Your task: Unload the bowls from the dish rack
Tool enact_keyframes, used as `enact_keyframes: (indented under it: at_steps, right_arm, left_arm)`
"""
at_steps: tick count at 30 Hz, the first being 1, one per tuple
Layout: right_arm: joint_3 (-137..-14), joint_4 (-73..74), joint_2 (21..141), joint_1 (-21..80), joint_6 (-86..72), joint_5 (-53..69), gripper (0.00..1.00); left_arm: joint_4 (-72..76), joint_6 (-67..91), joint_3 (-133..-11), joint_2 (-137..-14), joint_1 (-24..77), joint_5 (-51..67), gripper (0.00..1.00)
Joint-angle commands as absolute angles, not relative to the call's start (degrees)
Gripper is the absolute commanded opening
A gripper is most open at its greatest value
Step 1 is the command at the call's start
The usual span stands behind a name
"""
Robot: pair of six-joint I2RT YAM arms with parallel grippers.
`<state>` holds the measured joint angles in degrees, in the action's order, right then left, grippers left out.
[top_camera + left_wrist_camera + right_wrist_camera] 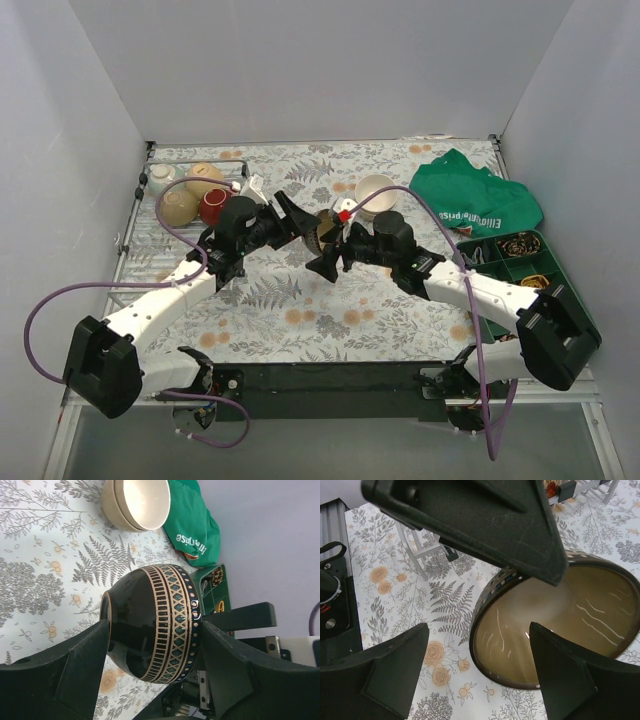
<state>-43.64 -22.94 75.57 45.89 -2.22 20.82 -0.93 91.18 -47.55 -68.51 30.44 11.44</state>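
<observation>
My left gripper (303, 226) is shut on a dark brown-black bowl (322, 232) with a gold and teal band and holds it on its side above the middle of the table. In the left wrist view the bowl (150, 625) sits clamped between both fingers. My right gripper (330, 252) is open, and its jaws straddle the bowl's rim (485, 630), one finger over the tan inside, one outside. The wire dish rack (140, 240) at far left holds mint (160, 177), tan (204, 178), beige (180, 206) and red (214, 205) bowls. A cream bowl (375, 190) stands on the table.
A green cloth (475, 200) lies at the back right. A green compartment tray (520, 258) with small items is at the right edge. The cream bowl (137, 502) looks nested in another one. A floral tablecloth (300, 310) covers the table.
</observation>
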Motion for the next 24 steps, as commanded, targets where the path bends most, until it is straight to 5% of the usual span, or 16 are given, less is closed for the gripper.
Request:
enact_keyframes:
  at_steps: [1,3,10,13,15,16,20,24]
  right_arm:
    - [-46.84,-25.93,77.16,47.11,-2.11,19.95,0.81]
    - [-47.02,-25.84,77.34,47.55,-2.11,19.86,0.71]
    - [-47.55,-21.10,76.47,48.25,-0.18,17.14,0.02]
    - [-47.37,-18.38,74.98,48.43,1.39,16.09,0.01]
    - [-47.46,-15.74,73.84,48.43,2.37,15.82,0.01]
    - [-47.46,-14.60,73.48,48.43,2.90,15.39,0.01]
    - [-48.69,-6.09,72.42,48.43,5.36,11.53,0.01]
    - [-51.58,5.43,72.68,48.43,7.99,2.13,0.01]
  left_arm:
    - [9.49,95.97,-46.06,-66.80,32.69,10.37,0.00]
    - [10.10,96.41,-45.62,-67.06,33.75,9.93,0.00]
    - [12.57,97.21,-43.16,-66.27,34.72,8.26,0.00]
    - [12.31,96.33,-42.63,-65.40,34.72,7.91,0.01]
    - [11.43,94.14,-42.80,-64.78,34.72,7.12,0.15]
    - [9.42,92.91,-43.32,-64.25,34.72,6.60,0.43]
    - [0.37,84.40,-48.06,-60.92,34.63,1.60,0.94]
    - [-13.49,70.10,-55.18,-58.36,34.63,-11.73,0.98]
